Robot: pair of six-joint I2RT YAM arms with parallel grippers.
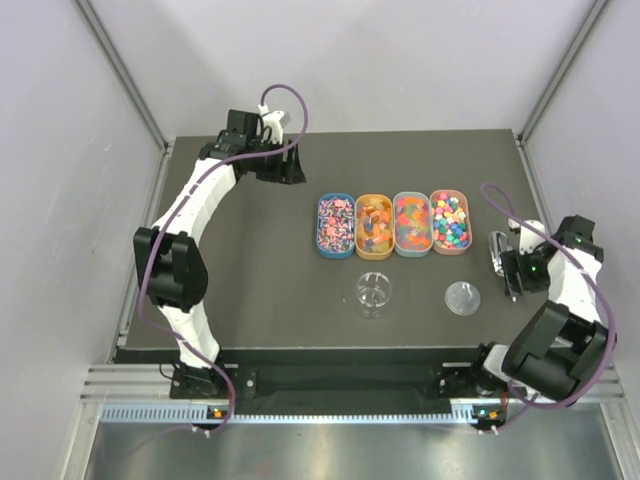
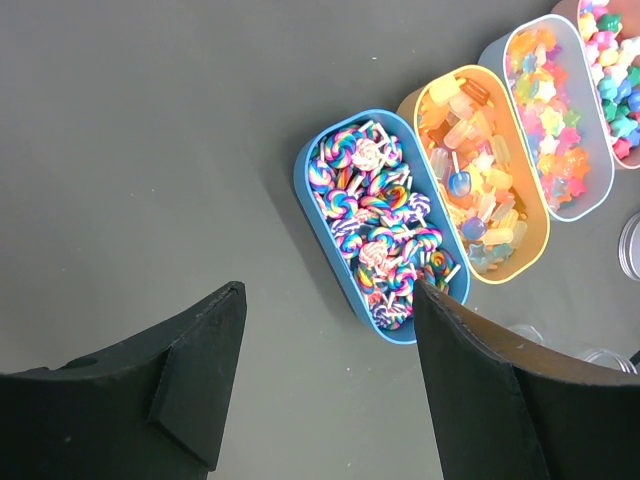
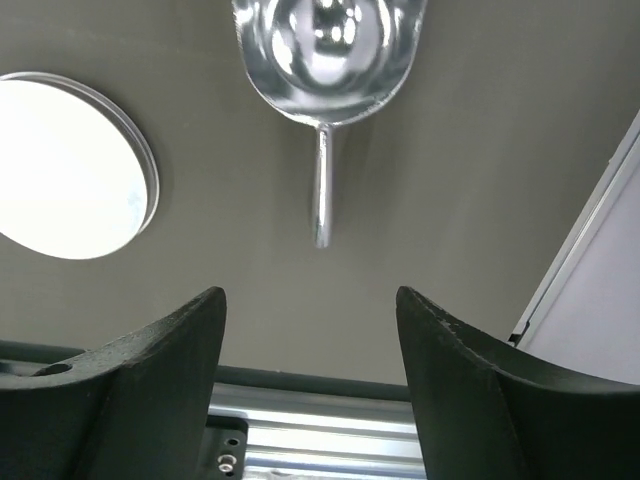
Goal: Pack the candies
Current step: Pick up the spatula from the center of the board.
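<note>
The right jaws stand apart with nothing between them, low over the desk (image 3: 480, 150). Dead ahead at twelve o'clock lies the scoop (image 3: 325, 60), bowl away, its thin handle (image 3: 320, 190) pointing straight back at the gap. The lid (image 3: 60, 165) sits flat at ten o'clock, apart from the handle.

This looks like the scoop pickup, and the line-up is already good. The best move is straight forward, so the handle runs down the middle of the gap. Then close across it partway up, not on the very tip. That metal looks slick and narrow, so a square, firm pinch matters or the bowl may roll over. Go low enough to catch the handle, and keep off the lid.

The candies (image 1: 375, 222) wait in four oval trays (image 1: 336, 256) in a row at mid-desk. From the scoop they are at nine o'clock, and the clear jar (image 1: 375, 293) stands just at six o'clock of them.

The left jaws are apart too, holding nothing. They hang over bare desk with the blue tray (image 2: 312, 205) at one o'clock, well out of the way.
</note>
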